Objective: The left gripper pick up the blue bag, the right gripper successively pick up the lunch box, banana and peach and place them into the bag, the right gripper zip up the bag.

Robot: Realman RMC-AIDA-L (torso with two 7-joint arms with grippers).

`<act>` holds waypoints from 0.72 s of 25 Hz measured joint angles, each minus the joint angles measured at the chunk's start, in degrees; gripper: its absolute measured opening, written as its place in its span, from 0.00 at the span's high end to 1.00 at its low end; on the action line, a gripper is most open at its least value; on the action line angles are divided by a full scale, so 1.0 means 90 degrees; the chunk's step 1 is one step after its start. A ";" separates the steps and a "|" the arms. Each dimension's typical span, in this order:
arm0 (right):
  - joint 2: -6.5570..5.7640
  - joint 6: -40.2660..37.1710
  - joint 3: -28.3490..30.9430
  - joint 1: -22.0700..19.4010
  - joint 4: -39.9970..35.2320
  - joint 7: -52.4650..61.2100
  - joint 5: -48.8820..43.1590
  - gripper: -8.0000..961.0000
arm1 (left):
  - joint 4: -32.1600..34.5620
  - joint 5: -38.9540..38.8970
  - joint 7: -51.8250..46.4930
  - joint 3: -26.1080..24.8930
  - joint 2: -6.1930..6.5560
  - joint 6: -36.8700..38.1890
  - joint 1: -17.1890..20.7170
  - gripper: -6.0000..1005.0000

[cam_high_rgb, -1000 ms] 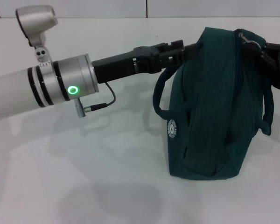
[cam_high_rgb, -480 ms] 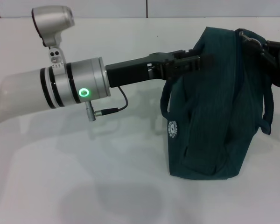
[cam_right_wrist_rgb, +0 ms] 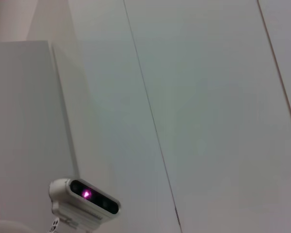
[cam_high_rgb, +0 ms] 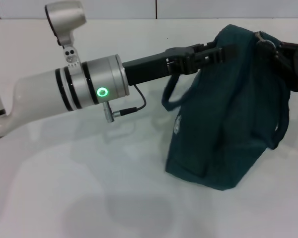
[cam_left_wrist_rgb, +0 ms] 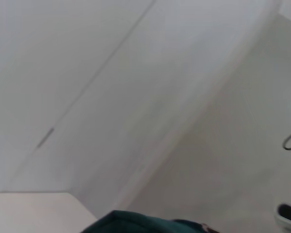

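The blue bag (cam_high_rgb: 228, 119) stands tilted on the white table (cam_high_rgb: 79, 188), with its top leaning to the right and one rolled handle (cam_high_rgb: 170, 94) hanging on its left side. My left gripper (cam_high_rgb: 227, 51) reaches in from the left and is open at the bag's top edge. My right gripper (cam_high_rgb: 269, 48) comes in from the right edge and is shut on the zipper pull (cam_high_rgb: 262, 41) at the bag's top. A strip of the bag's fabric (cam_left_wrist_rgb: 136, 224) shows in the left wrist view. The lunch box, banana and peach are out of view.
The left arm's silver wrist (cam_high_rgb: 97, 84) with its green light hangs over the table's left half. The left arm's camera housing (cam_right_wrist_rgb: 85, 196) shows in the right wrist view, before a pale panelled wall (cam_right_wrist_rgb: 208, 97).
My left arm has moved right and slightly up, its gripper still open at the bag's top. The bag has tipped from standing flat to leaning, and its base now slants. The right gripper has stayed put.
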 joint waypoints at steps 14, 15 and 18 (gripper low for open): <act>0.0000 -0.0032 0.0004 -0.0037 0.0131 -0.0097 0.0069 0.97 | 0.0722 -0.0353 0.2182 -0.0021 -0.0012 -0.0199 0.0630 0.63; 0.0000 -0.0031 0.0004 -0.0046 0.0138 -0.0097 0.0077 0.97 | 0.0782 -0.0353 0.2442 -0.0021 -0.0012 -0.0150 0.0705 0.67; 0.0000 -0.0036 0.0004 -0.0044 0.0201 -0.0097 0.0089 0.97 | 0.0890 -0.0328 0.2954 -0.0011 -0.0020 -0.0077 0.0833 0.77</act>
